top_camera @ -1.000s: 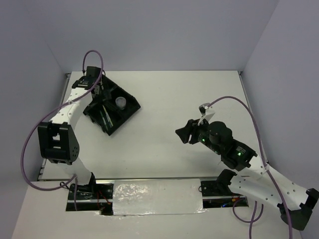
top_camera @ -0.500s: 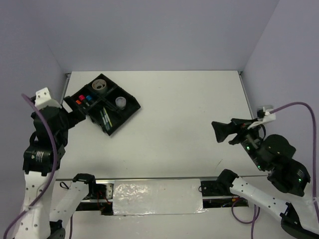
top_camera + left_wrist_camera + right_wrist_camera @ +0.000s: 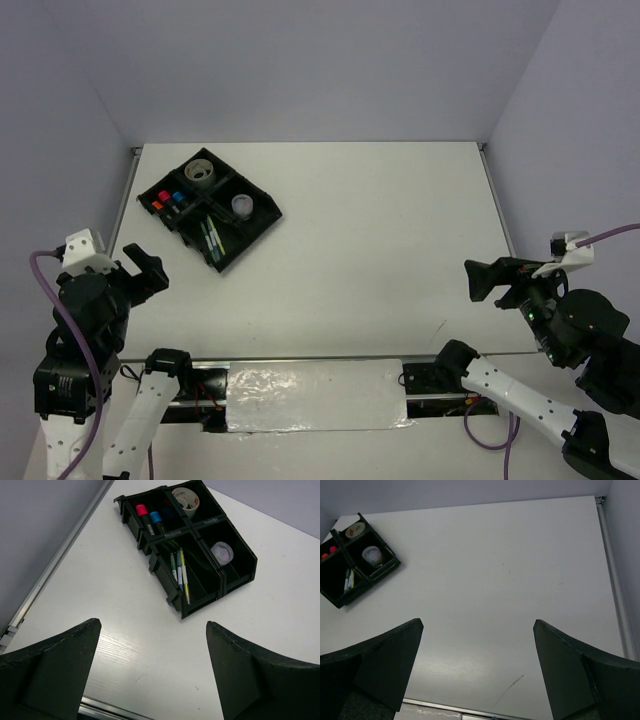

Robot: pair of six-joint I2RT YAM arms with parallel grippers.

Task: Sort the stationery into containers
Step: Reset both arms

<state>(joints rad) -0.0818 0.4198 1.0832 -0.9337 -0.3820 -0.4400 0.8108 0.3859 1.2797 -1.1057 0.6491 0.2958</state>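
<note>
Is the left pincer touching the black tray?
Apart. The left wrist view shows bare table between the open left pincer and the tray.

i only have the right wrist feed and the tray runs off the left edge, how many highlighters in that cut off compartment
observer: three highlighters, capped orange, pink and blue, side by side in the top view.
operator: ok is the left gripper carrying anything
observer: no, the left gripper is open and empty.
operator: is it over the tray
observer: no, it hangs above the table by the near left corner, apart from the tray.
</note>
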